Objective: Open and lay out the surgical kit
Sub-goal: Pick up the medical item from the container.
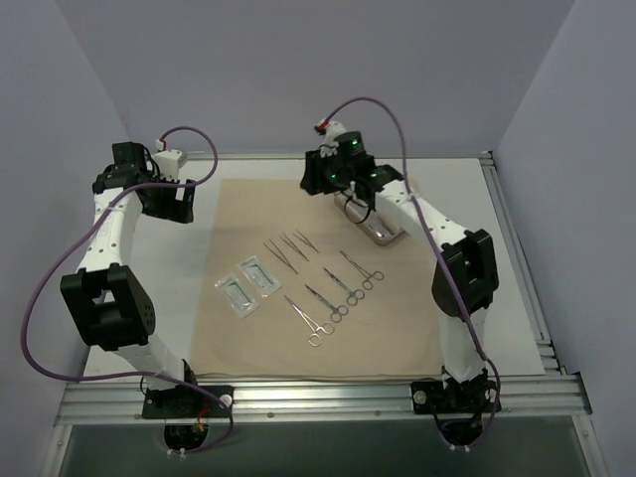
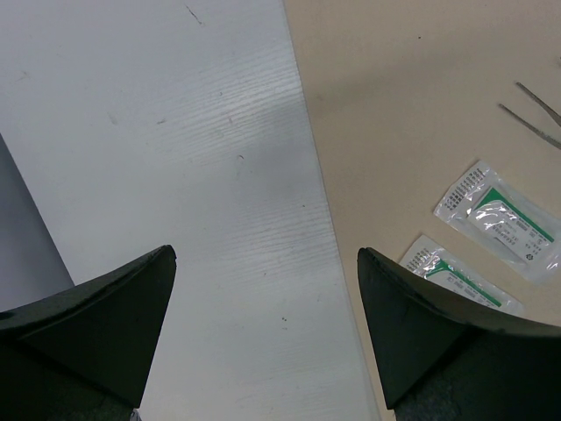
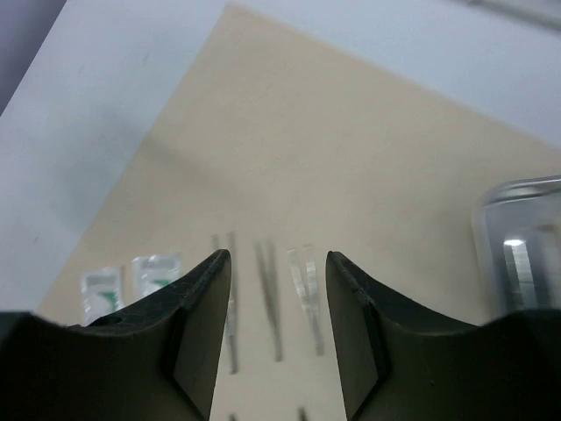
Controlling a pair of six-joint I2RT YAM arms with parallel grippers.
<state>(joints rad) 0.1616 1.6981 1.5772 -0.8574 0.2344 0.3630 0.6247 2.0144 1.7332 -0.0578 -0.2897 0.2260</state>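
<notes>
Left claw (image 2: 266, 252) gapes empty just off the cloth (image 1: 248, 214) at 10 o'clock; right claw (image 3: 278, 256), parted and empty, hangs near the steel tray (image 1: 384, 235) at 1 o'clock. Dropping carelessly could shove it into the tweezers (image 1: 290, 248).

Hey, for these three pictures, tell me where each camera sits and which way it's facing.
Top external: above and behind the arms, looking down on the tan cloth, clamps and steel tray; both arms show.
Left wrist: on the left arm, facing down at the cloth's left edge and table; the left gripper frames the bottom.
Right wrist: on the right arm, facing down over the cloth; the right gripper shows.
Shared: both wrist views catch the packets and tweezers.
</notes>
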